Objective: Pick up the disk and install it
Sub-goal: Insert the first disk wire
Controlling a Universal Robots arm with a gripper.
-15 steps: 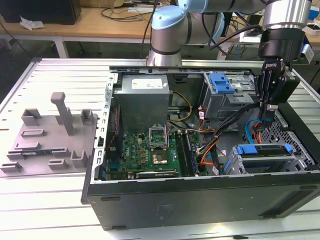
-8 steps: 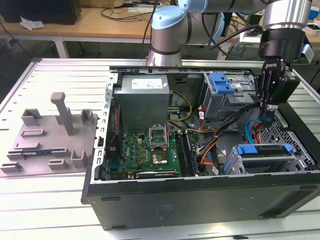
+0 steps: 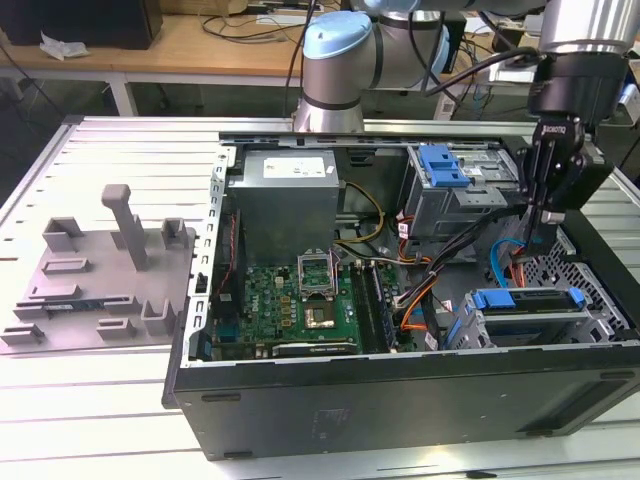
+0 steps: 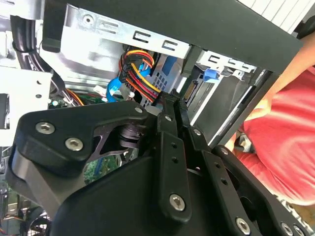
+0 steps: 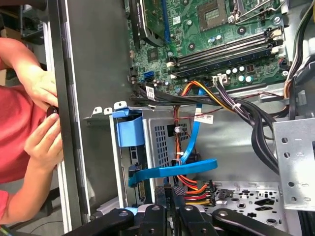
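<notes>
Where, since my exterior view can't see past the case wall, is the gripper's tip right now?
Observer: In the second wrist view, the black two-finger gripper has its tip beside a red, yellow and black cable bundle.
Operator: Are its jaws open?
Observer: No, in that view they look shut together.
Operator: Is anyone near the case?
Observer: Yes. In the first wrist view, a person's hands are at the outer edge of the dark grey case wall.
</notes>
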